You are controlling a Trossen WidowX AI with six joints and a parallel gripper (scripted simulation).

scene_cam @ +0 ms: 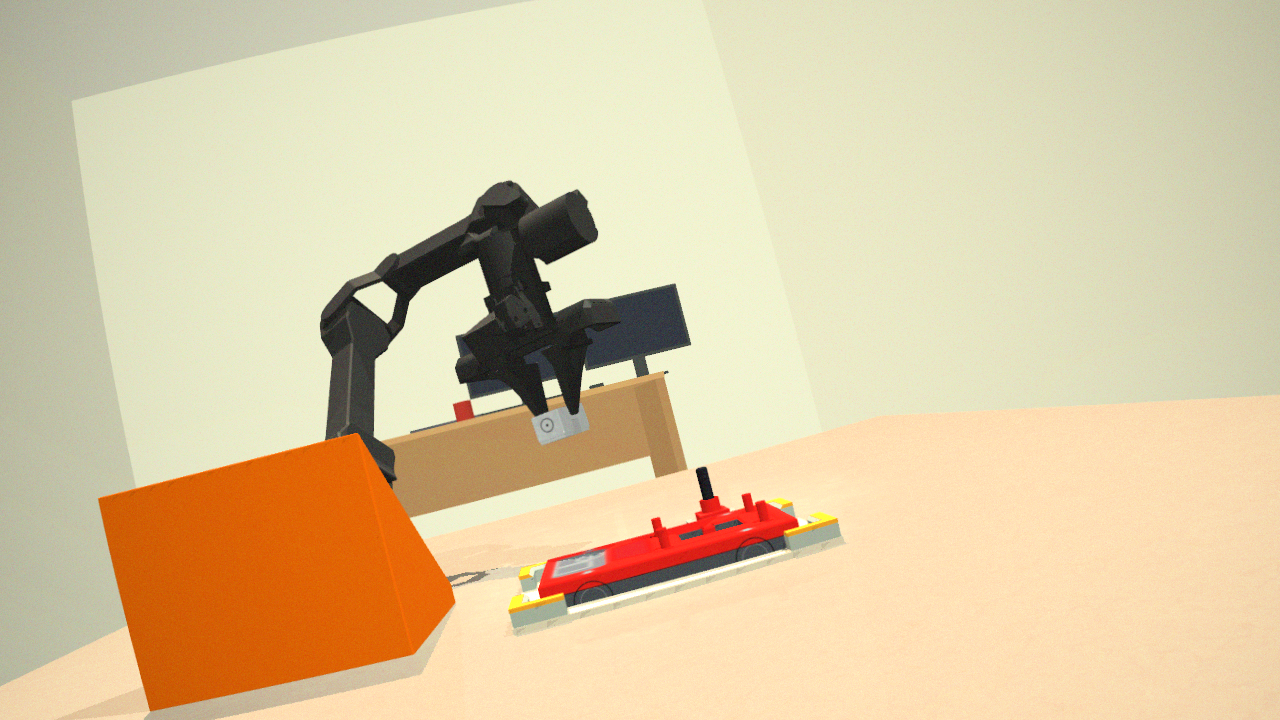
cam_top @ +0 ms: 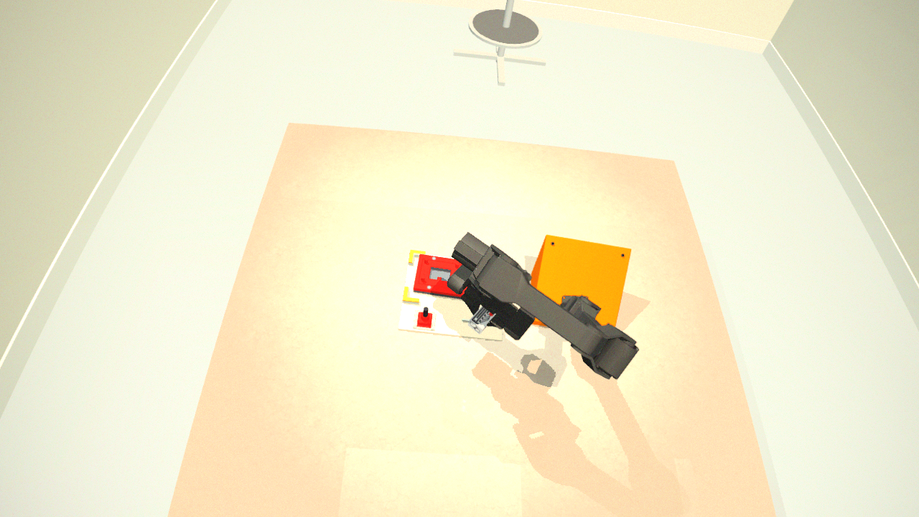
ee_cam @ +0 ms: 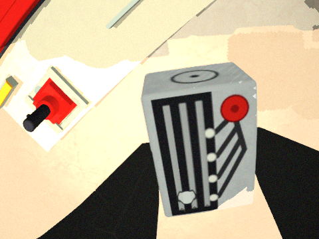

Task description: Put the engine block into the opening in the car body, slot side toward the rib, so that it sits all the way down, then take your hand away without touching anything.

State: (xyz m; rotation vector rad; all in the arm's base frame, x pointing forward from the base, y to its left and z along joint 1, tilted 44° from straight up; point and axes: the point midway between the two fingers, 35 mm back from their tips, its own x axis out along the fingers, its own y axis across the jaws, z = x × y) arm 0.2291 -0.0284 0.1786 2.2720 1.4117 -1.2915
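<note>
My gripper (scene_cam: 558,412) (ee_cam: 202,146) is shut on the grey engine block (cam_top: 478,320) (scene_cam: 560,427) (ee_cam: 199,146), holding it in the air. In the wrist view its face with black stripes and a red round cap is toward the camera; a slot cannot be made out. The red car body (cam_top: 421,273) (scene_cam: 617,548) (ee_cam: 10,16) lies on the white board (cam_top: 408,316) (scene_cam: 686,590) (ee_cam: 100,76). Its opening (cam_top: 436,272) is empty, with a small red rib at its near edge in the top view. The block is clear of the body, off to its side. The arm hides one end of the body in the top view.
A red piece (cam_top: 424,319) (scene_cam: 711,508) (ee_cam: 64,103) with an upright black stick stands on the board beside the body. Yellow-topped corner guides (cam_top: 406,296) (scene_cam: 537,604) (ee_cam: 4,93) hold the body's corners. Red pins rise from the body. A large orange box (cam_top: 581,270) (scene_cam: 250,573) stands nearby.
</note>
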